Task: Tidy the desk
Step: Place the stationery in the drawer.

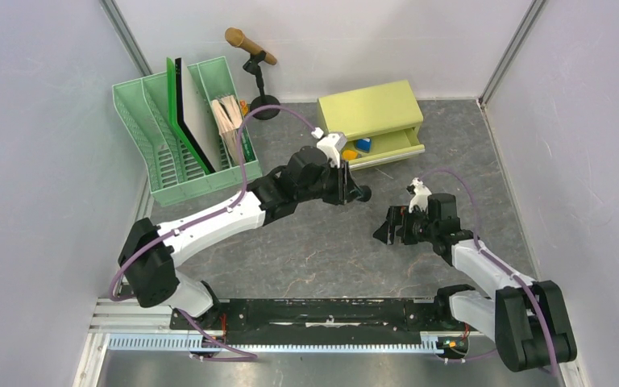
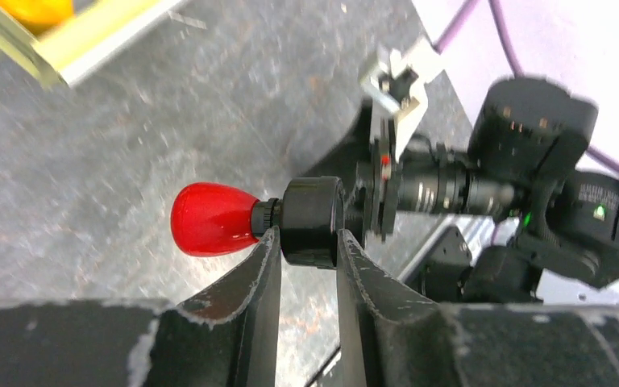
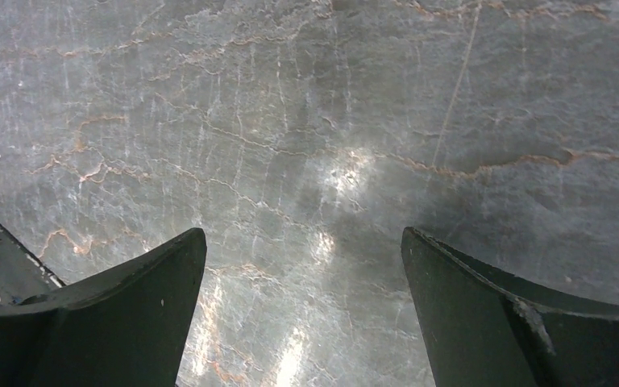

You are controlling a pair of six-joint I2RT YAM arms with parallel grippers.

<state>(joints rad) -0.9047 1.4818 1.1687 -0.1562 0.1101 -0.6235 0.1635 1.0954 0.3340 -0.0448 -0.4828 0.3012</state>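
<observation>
We're seeing the left gripper (image 2: 306, 238) pinching a black-capped red bulb (image 2: 209, 219) near the yellow-green cabinet (image 1: 367, 109) — the right gripper (image 3: 302, 246) is hanging spread wide over the desk (image 1: 314, 254) lying under both arms.

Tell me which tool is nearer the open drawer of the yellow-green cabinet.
Left. The left tool, shut on a red-tipped black item, sits just in front of the open drawer; the right tool, open, hangs over bare desk farther toward the near right.
</observation>
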